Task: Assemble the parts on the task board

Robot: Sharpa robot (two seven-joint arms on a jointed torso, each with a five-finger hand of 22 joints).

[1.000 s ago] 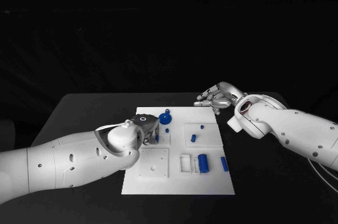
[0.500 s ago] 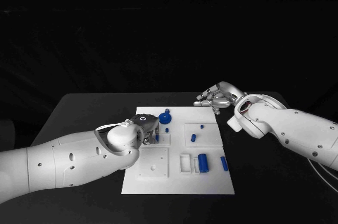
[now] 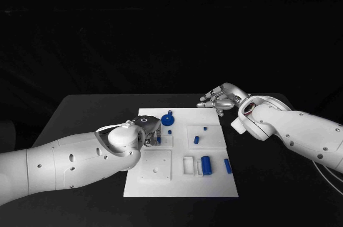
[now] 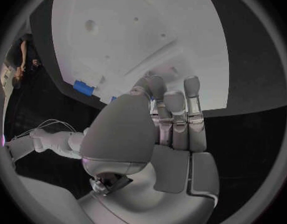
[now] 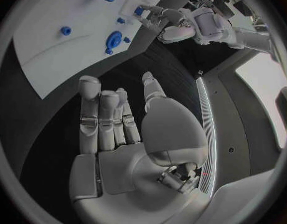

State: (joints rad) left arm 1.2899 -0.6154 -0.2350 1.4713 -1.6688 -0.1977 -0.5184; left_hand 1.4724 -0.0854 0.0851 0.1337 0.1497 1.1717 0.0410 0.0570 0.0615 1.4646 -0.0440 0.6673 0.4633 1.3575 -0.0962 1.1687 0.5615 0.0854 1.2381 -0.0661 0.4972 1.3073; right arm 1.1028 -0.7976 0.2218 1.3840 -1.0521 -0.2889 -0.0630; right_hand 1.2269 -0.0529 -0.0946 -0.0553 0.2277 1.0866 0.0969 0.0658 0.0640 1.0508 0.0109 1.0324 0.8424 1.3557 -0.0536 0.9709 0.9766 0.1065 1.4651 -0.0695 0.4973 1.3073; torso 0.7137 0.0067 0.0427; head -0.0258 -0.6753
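Your left hand (image 3: 146,133) is low over the left side of the task board (image 3: 214,182), fingers pointing down toward a small raised plate there. From the left wrist view the fingers (image 4: 174,115) lie close together with their tips above the board's surface; you cannot tell whether they pinch a part or only hover over the board. A small blue peg (image 3: 170,132) stands just beside the fingertips, and a round blue knob (image 3: 167,120) with a short stem lies near them toward the board's far edge.

Your right hand (image 3: 221,99) hovers beyond the board's far right corner, above the desk (image 3: 85,113), fingers loosely spread and holding nothing.

Further out on the board, a square white plate (image 3: 156,165) sits near the left edge toward you. A blue cylinder (image 3: 205,165) lies beside a white frame in the middle near you, with a slim blue bar (image 3: 227,166) at the right edge. Two small blue pegs (image 3: 196,138) stand on a plate right of centre.

You appear to be seating or fetching a small part at the left plate. Next, the fingertips likely need fine alignment over the hole before pressing straight down.
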